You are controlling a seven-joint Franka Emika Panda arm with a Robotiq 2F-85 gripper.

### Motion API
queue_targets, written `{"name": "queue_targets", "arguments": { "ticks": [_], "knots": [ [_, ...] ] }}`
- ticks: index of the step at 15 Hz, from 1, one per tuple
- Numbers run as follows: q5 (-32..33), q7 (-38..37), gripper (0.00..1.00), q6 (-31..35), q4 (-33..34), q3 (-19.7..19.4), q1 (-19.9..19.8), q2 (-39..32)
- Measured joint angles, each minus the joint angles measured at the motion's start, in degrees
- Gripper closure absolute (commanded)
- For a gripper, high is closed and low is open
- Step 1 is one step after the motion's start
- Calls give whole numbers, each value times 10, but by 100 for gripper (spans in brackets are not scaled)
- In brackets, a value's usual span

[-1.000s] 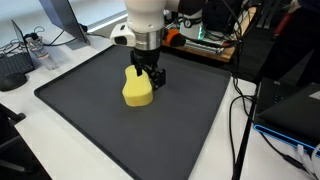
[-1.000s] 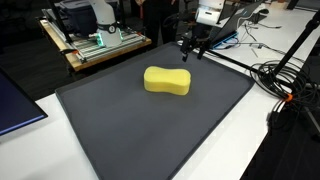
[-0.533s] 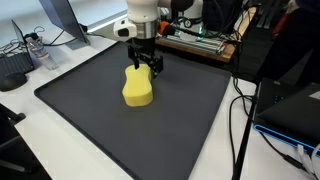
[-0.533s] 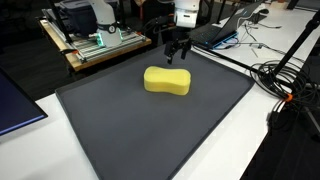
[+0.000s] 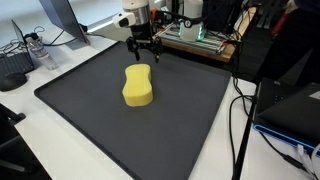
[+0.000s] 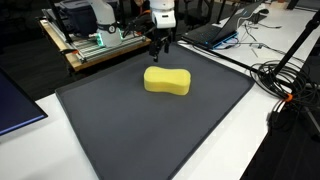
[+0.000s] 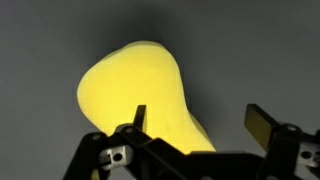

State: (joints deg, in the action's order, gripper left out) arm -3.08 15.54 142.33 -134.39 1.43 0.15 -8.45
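You're seeing the yellow sponge [image 5: 138, 86] lying flat near the middle of the black mat [image 5: 100, 130], and in the wrist view it's near the middle of the frame, with the mat showing around it. Toward the mat's far edge, your gripper [image 5: 144, 56] is hovering over the sponge's far end, its jaws standing wide apart and holding nothing, clear of the sponge in both exterior views. Beyond the mat's far edge, a wooden bench [image 5: 195, 42] of electronics is sitting.
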Motion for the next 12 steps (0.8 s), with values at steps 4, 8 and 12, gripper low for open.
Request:
{"name": "queue_targets", "arguments": {
  "ticks": [4, 8, 12],
  "knots": [
    [-74, 127, 0, -2, -35, 0, -29, 27],
    [-145, 239, 0, -25, -48, -6, -53, 35],
    [-195, 305, 0, -69, -41, -26, -77, 34]
  ]
}}
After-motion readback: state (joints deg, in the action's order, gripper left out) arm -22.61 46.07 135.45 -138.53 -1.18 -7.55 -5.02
